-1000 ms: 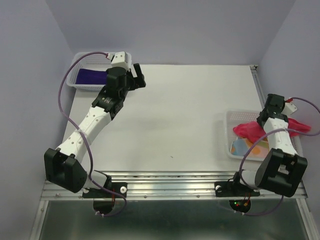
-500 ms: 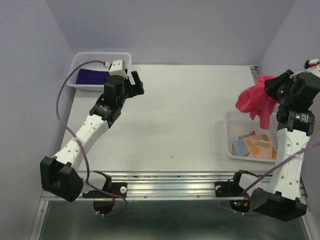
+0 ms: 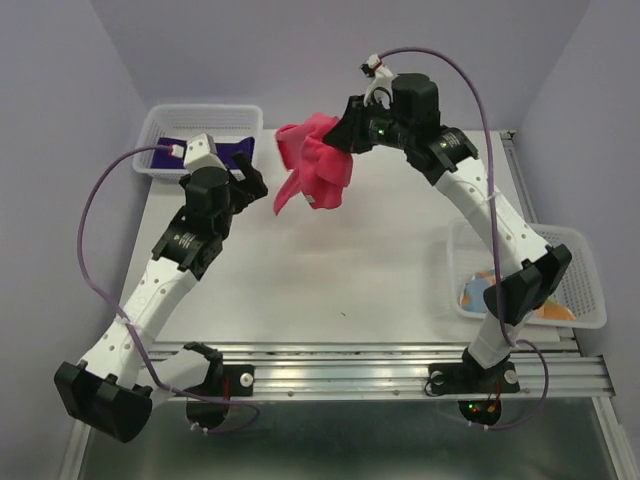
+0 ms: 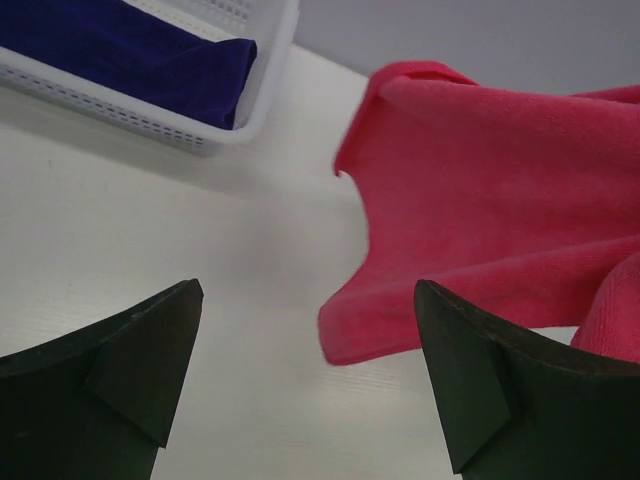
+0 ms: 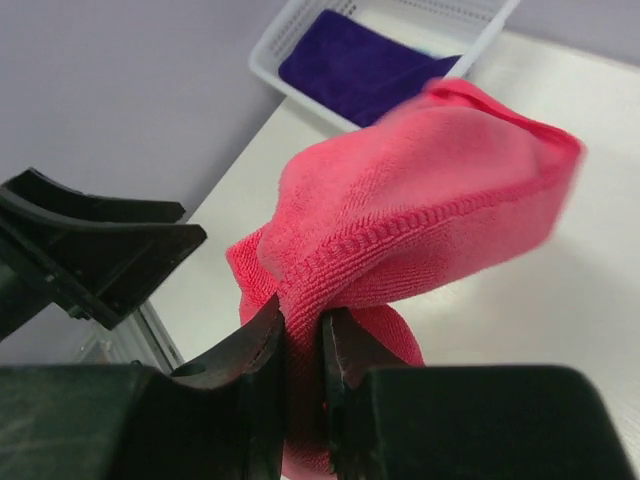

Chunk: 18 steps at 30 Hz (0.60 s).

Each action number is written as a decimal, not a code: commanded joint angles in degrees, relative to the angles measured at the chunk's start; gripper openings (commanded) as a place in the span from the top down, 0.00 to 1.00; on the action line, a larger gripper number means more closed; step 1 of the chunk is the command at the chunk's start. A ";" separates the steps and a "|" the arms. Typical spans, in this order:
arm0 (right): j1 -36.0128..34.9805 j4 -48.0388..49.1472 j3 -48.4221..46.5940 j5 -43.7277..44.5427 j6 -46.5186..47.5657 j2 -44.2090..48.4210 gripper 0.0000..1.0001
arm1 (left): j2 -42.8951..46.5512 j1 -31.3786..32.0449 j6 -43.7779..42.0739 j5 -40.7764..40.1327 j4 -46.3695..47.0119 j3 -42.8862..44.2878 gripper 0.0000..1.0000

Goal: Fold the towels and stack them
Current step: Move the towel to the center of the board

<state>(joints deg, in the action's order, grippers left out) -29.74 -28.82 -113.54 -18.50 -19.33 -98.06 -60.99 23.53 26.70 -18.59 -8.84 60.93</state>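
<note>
Our right hand (image 3: 347,133) was pinched narrow on a fold of the pink towel (image 3: 312,172), holding it bunched in the air over the far side of the table (image 3: 390,250), likely to bring it down flat for folding. Our left hand (image 3: 250,182) stood wide and empty just beside it, seemingly ready to take a corner. The purple towel (image 3: 163,149) lay in the far-left basket (image 3: 200,108).

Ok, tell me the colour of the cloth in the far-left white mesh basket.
A deep purple cloth, clearest in the left wrist view.
</note>
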 commanded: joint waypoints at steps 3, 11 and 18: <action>-0.06 12.27 7.69 -5.93 -4.30 2.25 0.94 | 8.41 -0.06 8.72 -10.67 -10.75 3.24 0.01; 11.06 15.98 38.72 -5.49 -8.79 2.62 0.60 | 11.60 -0.06 11.36 -10.24 -9.62 -2.04 0.01; 13.30 6.41 35.49 4.17 1.66 5.41 0.01 | 2.82 -0.06 11.88 -2.78 -7.69 -5.63 0.01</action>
<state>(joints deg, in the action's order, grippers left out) -14.13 -22.55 -75.16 -17.32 -22.74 -98.63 -53.80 23.53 37.43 -25.32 -17.69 59.07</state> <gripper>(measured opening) 0.927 0.986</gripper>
